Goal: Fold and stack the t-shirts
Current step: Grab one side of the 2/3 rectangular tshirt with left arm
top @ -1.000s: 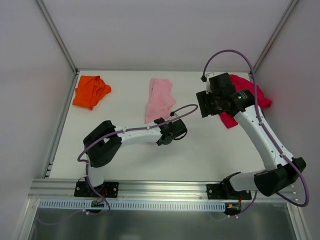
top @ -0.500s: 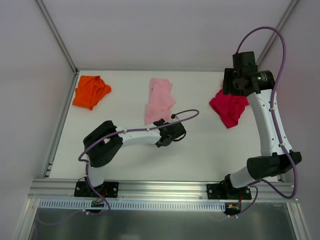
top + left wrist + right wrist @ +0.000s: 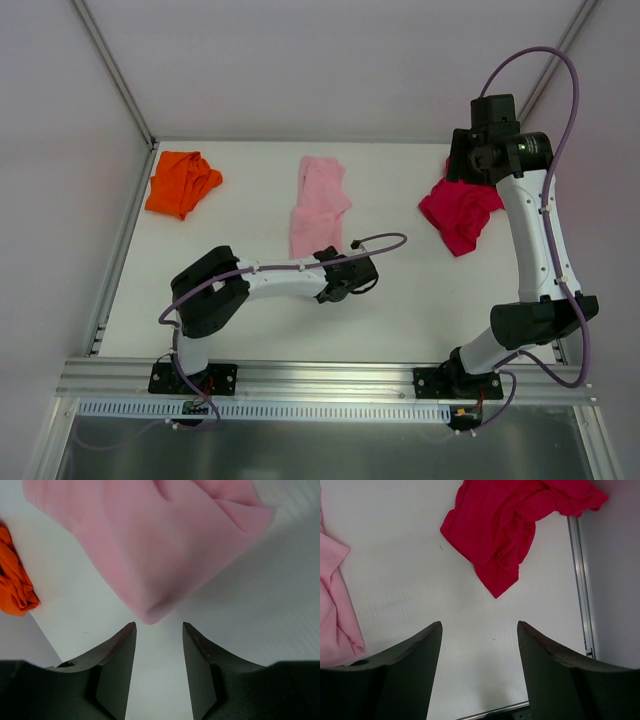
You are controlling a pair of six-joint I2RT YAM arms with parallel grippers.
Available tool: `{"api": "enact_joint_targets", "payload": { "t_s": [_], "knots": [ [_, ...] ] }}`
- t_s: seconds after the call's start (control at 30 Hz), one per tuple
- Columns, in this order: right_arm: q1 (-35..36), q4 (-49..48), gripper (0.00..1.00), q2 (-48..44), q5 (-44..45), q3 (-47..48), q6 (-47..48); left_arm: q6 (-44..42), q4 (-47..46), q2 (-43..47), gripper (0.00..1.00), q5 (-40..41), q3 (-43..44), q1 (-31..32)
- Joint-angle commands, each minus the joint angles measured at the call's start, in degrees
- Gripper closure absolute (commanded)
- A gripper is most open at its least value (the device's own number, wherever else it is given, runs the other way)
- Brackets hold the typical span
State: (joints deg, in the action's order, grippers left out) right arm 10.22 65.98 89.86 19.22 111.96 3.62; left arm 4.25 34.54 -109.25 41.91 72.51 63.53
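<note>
Left wrist view: left end effector (image 3: 159, 626) gaping, empty, pink tee (image 3: 150, 545) corner at 12 o'clock; right end effector (image 3: 479, 630) spread too. Shallow pinch would probably slip off.

A white worktop (image 3: 250, 200) sits enclosed by pale grey walls (image 3: 320, 60) from 9 through 12 to 3 o'clock. An aluminium rail (image 3: 330, 375) borders it at 6 o'clock.
</note>
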Motion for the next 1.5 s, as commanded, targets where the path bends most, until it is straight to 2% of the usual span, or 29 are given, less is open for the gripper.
{"api": "enact_joint_targets", "payload": {
  "t_s": [0.0, 0.3, 0.63, 0.83, 1.1, 1.27, 1.37, 1.43, 1.47],
  "knots": [
    [-0.1, 0.4, 0.34, -0.4, -0.8, 0.6, -0.5, -1.3, 0.2, 4.0, 0.57, -3.0, 0.8, 1.5],
    [0.0, -0.1, 0.34, -1.5, -2.0, 0.1, -0.2, -3.3, -4.5, 1.6, 0.54, -3.8, -2.0, 1.3],
    [0.1, -1.0, 0.34, -5.0, -3.9, -2.4, 0.3, -5.7, -8.0, -1.0, 0.54, -4.6, -0.1, -0.1],
    [0.1, -2.7, 0.34, -7.5, -4.6, -7.0, 1.0, -7.0, -10.0, -2.6, 0.54, -1.3, 1.2, -1.3],
    [0.1, -3.2, 0.34, -9.4, -4.5, -8.6, 1.5, -6.5, -10.1, -5.7, 0.55, -1.0, 2.5, -2.8],
    [0.1, -3.0, 0.34, -9.8, -3.8, -7.8, 1.8, -4.5, -6.0, -7.5, 0.55, -2.9, 4.2, -3.0],
    [0.1, -3.0, 0.34, -10.5, -3.1, -7.9, 2.0, -1.2, -4.2, -8.1, 0.61, -3.2, 4.6, -3.2],
    [0.1, -3.2, 0.34, -10.9, -2.8, -8.5, 2.2, -0.1, -3.7, -8.2, 0.74, -4.2, 4.3, -3.3],
    [0.1, -3.4, 0.34, -11.0, -2.7, -8.9, 2.2, 0.3, -3.0, -8.1, 0.83, -4.4, 4.3, -3.3]
  ]
}}
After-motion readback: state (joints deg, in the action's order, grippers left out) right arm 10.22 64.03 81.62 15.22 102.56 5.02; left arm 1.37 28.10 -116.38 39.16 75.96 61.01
